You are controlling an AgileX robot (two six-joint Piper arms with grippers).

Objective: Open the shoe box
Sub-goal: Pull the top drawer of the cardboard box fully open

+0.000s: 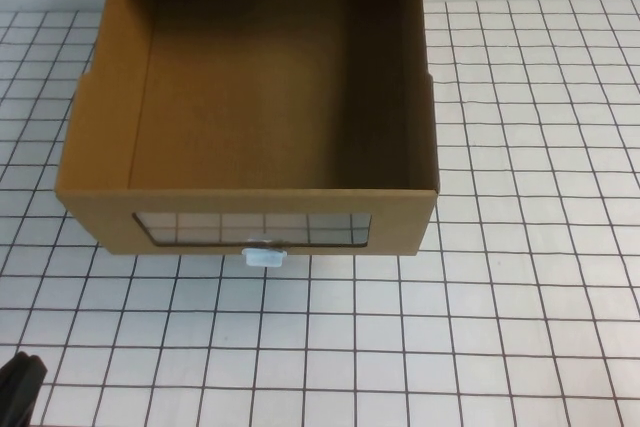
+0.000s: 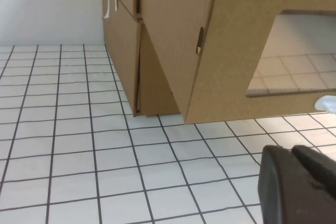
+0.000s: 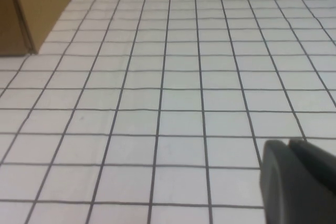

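Overhead | shoe box (image 1: 250, 97) open | left gripper (image 1: 20, 385) clenched, front-left | right gripper (image 3: 290, 148) clenched away from box, wrist-view only

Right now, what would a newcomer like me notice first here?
The big brown shoe box fills the far middle of the white gridded table, open and empty, with a clear window and a small pale tab on its near front. The left claw sits dark at the near left corner; the right claw, shut, shows only in its own wrist view, over bare grid.
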